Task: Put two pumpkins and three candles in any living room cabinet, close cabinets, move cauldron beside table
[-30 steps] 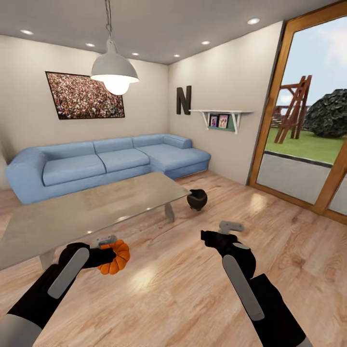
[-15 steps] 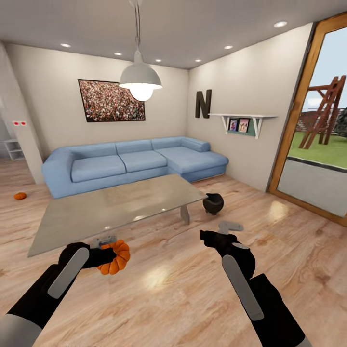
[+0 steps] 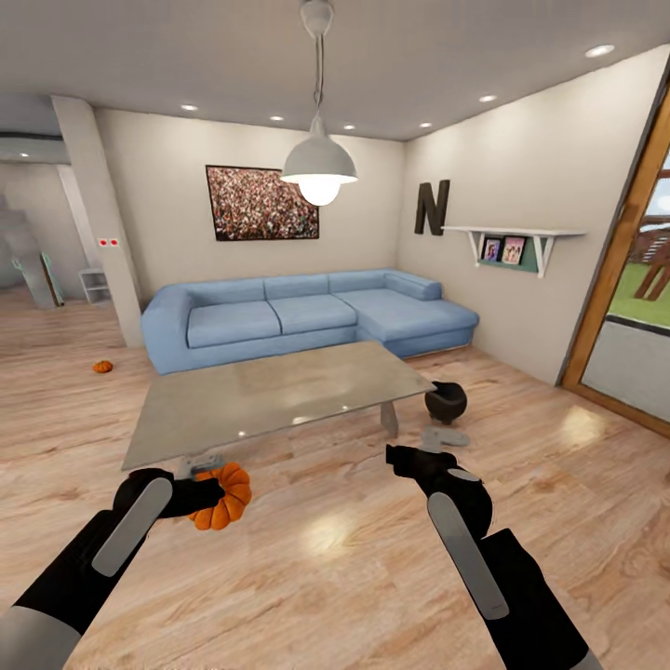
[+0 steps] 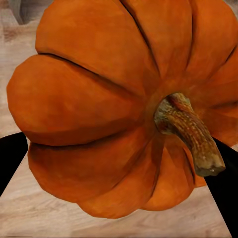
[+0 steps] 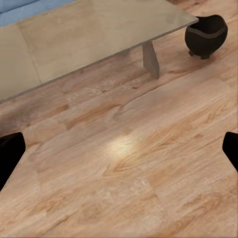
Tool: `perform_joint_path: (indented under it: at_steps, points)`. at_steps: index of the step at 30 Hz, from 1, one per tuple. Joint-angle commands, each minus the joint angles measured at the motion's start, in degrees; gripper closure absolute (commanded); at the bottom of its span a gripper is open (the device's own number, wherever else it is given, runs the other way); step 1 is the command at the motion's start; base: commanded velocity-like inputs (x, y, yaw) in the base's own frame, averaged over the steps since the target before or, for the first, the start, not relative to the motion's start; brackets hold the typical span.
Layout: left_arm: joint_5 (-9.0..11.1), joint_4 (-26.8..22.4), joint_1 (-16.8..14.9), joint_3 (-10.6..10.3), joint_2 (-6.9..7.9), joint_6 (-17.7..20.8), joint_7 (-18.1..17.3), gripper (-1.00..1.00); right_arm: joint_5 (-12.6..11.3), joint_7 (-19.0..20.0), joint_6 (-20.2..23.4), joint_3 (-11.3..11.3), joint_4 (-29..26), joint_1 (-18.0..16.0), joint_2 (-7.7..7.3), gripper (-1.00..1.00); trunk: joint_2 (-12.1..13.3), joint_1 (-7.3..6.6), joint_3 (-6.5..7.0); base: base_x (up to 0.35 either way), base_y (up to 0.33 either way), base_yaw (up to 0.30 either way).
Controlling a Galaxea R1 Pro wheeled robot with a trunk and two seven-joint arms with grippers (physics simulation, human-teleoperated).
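My left gripper (image 3: pixel 214 486) is shut on an orange ribbed pumpkin (image 3: pixel 226 497), held low above the wood floor. The left wrist view shows this pumpkin (image 4: pixel 99 99) very close, with its brown stem. A second pumpkin (image 3: pixel 102 367) lies on the floor far to the left, near a pillar. The grey low table (image 3: pixel 270 391) stands ahead, and the black cauldron (image 3: pixel 446 400) sits on the floor by its right end. My right gripper (image 3: pixel 421 448) is open and holds nothing. Its wrist view looks over the floor to the table (image 5: pixel 74 39) and cauldron (image 5: pixel 206 30).
A blue corner sofa (image 3: pixel 298 316) runs along the back wall behind the table. A pendant lamp (image 3: pixel 319 167) hangs over the table. A wood-framed glass door (image 3: pixel 623 316) is at the right, a white pillar (image 3: pixel 98 223) at the left. Open floor lies around my arms.
The camera has turned to the left, so the room has slid rightward in the picture, bringing the pillar fully into sight. Both arms keep their pose, pumpkin still held.
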Motion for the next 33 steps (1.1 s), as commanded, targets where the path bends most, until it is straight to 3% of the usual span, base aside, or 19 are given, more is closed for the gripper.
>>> perform_joint_path:
  at_steps: [1, 33]
  points:
    - [0.5, -0.1, -0.1, -0.2, 0.05, 0.0, 0.6, 1.0, -0.6, -0.6, 0.1, 0.1, -0.1, -0.1, 0.01, -1.0, 0.4, -0.23, 0.17, -0.01, 0.004, 0.243]
    - [0.8, -0.1, -0.1, -0.1, 0.05, 0.0, 0.5, 1.0, -0.6, -0.5, 0.2, 1.4, -0.1, -0.1, 0.04, -1.0, 13.2, -7.26, 7.58, -0.058, 0.011, 0.243]
